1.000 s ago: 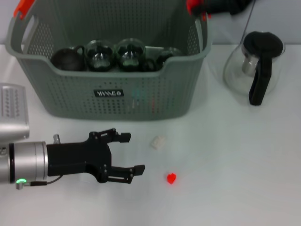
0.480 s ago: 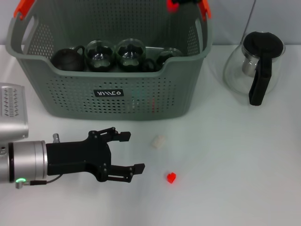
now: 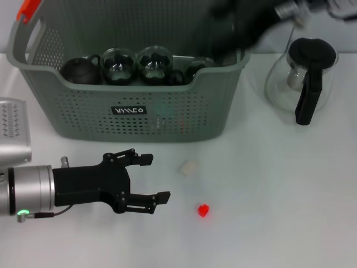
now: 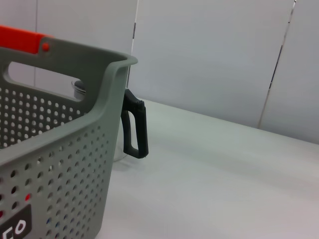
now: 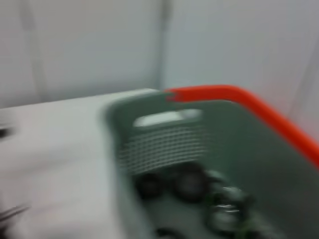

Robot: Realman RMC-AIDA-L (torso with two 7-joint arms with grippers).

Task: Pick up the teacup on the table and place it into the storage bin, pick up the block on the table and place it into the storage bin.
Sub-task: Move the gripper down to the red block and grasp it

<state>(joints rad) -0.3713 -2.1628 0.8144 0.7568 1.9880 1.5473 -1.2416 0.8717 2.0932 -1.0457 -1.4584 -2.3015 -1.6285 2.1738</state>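
Sitting lower centre on the surface (image 3: 290, 201), pale block (image 3: 188, 167) just right of left gripper (image 3: 146, 177); fingers gaping, holding nothing; right gripper (image 3: 240, 25) blurred, unreadable.

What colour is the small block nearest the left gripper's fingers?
Off-white block; clearest in the head view.

Bare table (image 3: 268, 190) right of blocks (image 3: 188, 167)

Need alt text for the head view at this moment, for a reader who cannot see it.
The left gripper hovers open over the white table, near a small white block and a red block. Behind stands the storage bin holding dark teacups; a glass pitcher sits to its right.
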